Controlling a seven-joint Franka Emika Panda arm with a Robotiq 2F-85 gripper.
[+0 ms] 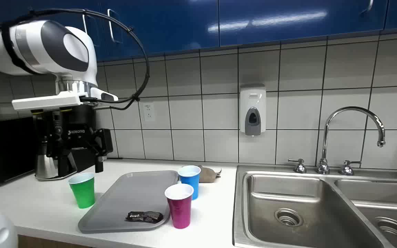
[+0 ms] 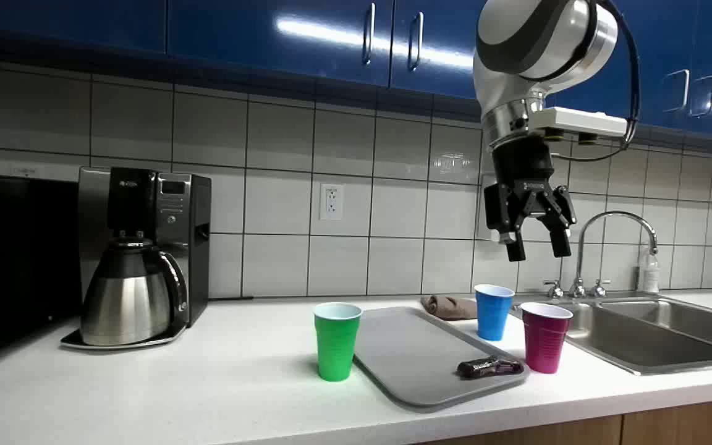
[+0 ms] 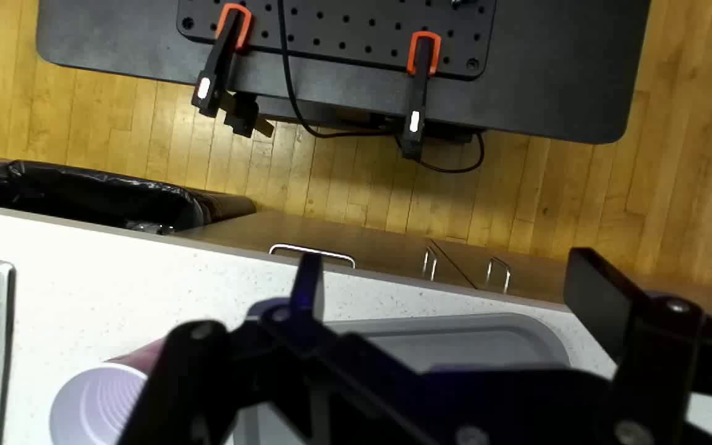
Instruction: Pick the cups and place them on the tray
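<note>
The green cup (image 1: 83,191) (image 2: 335,343) stands upright on the counter beside the tray. The magenta-purple cup (image 1: 180,212) (image 2: 544,341) stands upright at the tray's sink side, close to a corner. The blue cup (image 1: 191,181) (image 2: 492,314) stands upright behind it on the same side. The grey tray (image 1: 133,193) (image 2: 405,349) lies flat and holds no cup. My gripper (image 1: 80,165) (image 2: 538,248) is open and empty, well above the counter. In the wrist view the gripper (image 3: 449,275) partly covers the tray (image 3: 486,349); the magenta cup (image 3: 97,405) shows at lower left.
A dark wrapped snack (image 1: 145,216) lies on the tray. A brown cloth (image 2: 449,307) lies behind the tray. A coffee maker with a steel pot (image 2: 127,303) stands by the wall. The sink (image 1: 288,203) and tall faucet (image 1: 326,137) are beyond the cups. Blue cabinets (image 1: 171,27) hang above.
</note>
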